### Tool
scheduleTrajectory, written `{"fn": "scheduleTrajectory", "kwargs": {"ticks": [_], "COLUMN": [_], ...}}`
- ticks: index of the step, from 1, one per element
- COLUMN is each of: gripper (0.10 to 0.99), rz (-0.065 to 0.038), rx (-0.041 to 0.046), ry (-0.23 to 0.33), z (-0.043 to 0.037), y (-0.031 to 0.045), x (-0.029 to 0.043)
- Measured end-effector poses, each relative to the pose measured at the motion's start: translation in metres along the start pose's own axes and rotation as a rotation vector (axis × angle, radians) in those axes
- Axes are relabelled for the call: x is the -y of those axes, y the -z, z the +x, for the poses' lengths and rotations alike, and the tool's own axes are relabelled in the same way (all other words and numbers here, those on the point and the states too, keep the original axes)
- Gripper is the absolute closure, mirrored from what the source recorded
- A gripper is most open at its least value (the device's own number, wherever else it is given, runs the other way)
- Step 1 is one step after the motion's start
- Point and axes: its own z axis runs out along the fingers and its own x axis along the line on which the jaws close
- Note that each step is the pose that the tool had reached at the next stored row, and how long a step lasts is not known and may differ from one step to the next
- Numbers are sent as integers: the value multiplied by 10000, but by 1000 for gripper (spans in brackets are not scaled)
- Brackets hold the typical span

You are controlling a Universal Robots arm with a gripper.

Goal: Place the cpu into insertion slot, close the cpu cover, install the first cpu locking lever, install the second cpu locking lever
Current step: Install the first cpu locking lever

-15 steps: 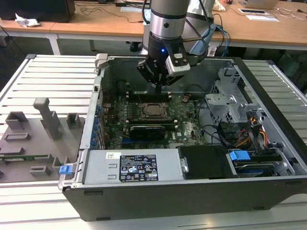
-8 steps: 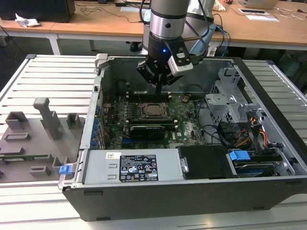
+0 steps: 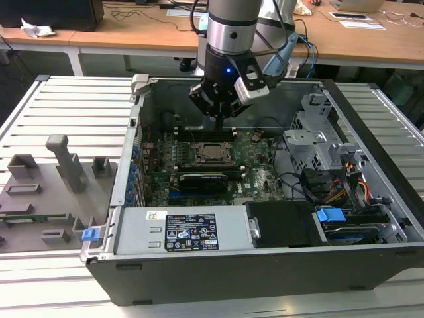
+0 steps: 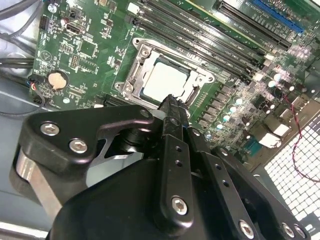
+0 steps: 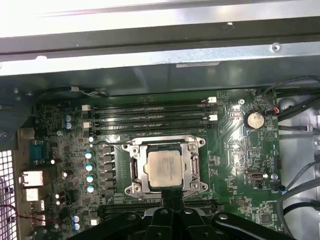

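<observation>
the black gripper [image 3: 218,122], fingers pressed together on nothing, hangs just over the far edge of the socket [image 5: 165,145] where the small pale silver square cpu [image 5: 165,167] lies seated, framed by the thin silvery metal cpu cover [image 5: 136,170].

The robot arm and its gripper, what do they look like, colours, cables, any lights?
The arm is a silver-grey cylinder ending in a black wrist with a small blue light. A black cable runs alongside. The gripper is matte black: linkage plates fastened with silver screws, tapering to slim black jaws. A pale grey block sits on its side.
</observation>
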Motion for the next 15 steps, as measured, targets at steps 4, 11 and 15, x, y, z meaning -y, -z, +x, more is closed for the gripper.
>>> {"fn": "scheduleTrajectory", "kwargs": {"ticks": [4,11,15], "gripper": [980,980,980], "rz": [3,2,4], "rx": [-2,-5,-5], "ry": [196,430,434], "z": [0,17,41], "y": [0,-1,-1], "x": [0,0,2]}}
